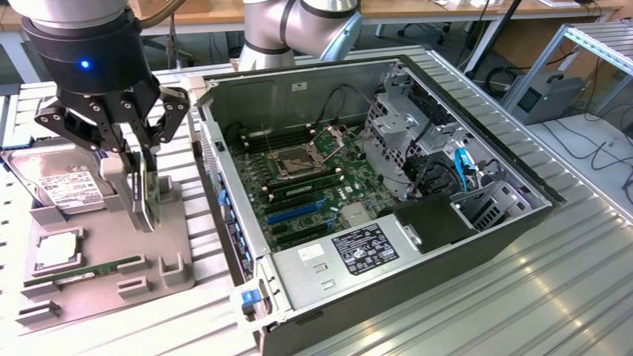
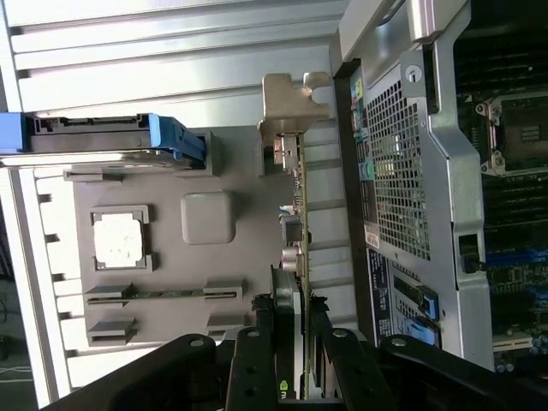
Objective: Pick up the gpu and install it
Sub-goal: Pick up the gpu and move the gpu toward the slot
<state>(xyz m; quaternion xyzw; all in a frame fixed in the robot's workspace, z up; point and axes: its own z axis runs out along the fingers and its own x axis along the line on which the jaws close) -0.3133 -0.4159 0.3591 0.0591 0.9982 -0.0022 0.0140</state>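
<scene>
Gripper (image 1: pixel 133 184) jaws narrowed onto the gpu (image 1: pixel 150 208), pinching it edge-on. The card stands upright over the grey tray (image 1: pixel 188 248), just outside the PC case (image 1: pixel 396 297) side wall. Probably barely lifted, if at all; hard to tell. Grasp done. Install isn't: blue slots (image 1: pixel 293 215) inside the case are bare.

gpu (image 1: pixel 147 199): 1 | gripper (image 1: pixel 133 178): 1 | hard drive (image 1: pixel 59 182): 1 | RAM stick (image 1: pixel 84 271): 1 | CPU chip (image 1: pixel 58 251): 1 | computer case (image 1: pixel 475 259): 1 | grey tray (image 1: pixel 109 239): 1
</scene>
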